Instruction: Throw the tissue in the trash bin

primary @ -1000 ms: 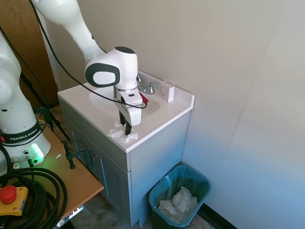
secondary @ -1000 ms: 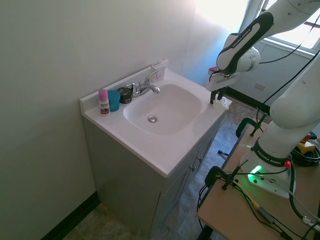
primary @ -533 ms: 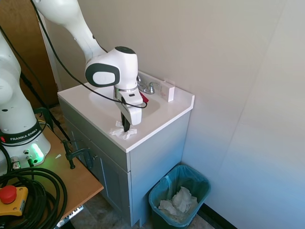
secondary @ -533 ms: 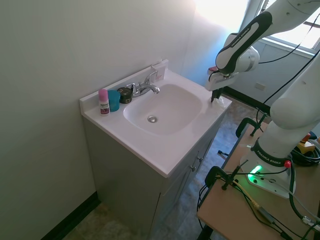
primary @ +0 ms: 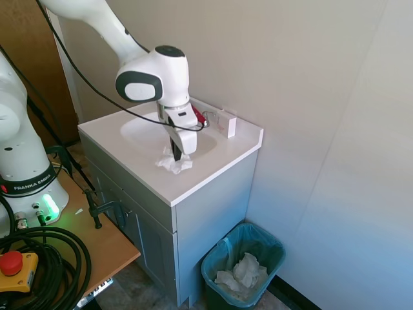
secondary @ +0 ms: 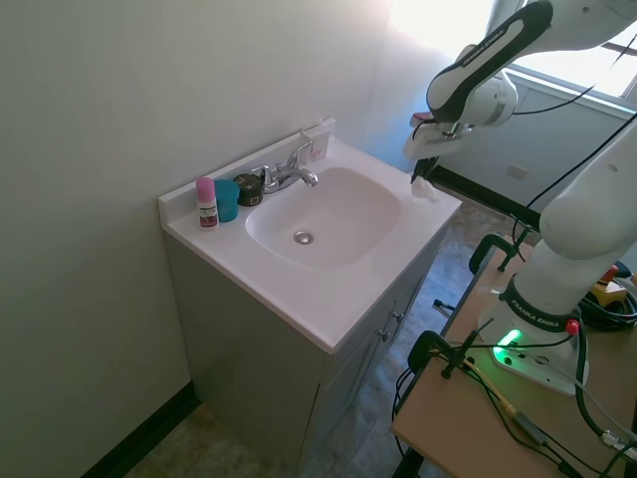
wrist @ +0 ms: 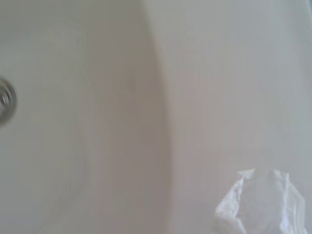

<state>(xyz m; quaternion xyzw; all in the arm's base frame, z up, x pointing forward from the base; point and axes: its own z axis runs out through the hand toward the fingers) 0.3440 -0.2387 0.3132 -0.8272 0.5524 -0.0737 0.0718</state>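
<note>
Fingers (primary: 175, 153) pinch the tissue (primary: 174, 163) above the countertop's (primary: 213, 161) edge.

Vanity cabinet (primary: 213, 200) stands against the wall, sink basin (secondary: 323, 214) set in its counter, drain (secondary: 304, 237) in the basin's middle. Second exterior view: faucet (secondary: 287, 174) at about 12 o'clock of the drain, on the back rim; cup (secondary: 227, 199) and bottle (secondary: 206, 203) side by side further along the rim, at 9 o'clock of the faucet. Gripper (primary: 175, 154) over the counter edge beside the basin, tissue (primary: 174, 163) hanging in it, above the countertop. First exterior view: trash bin (primary: 271, 248) on the floor at 5 o'clock of the cabinet, just beside it, paper wads (primary: 240, 274) inside.
</note>
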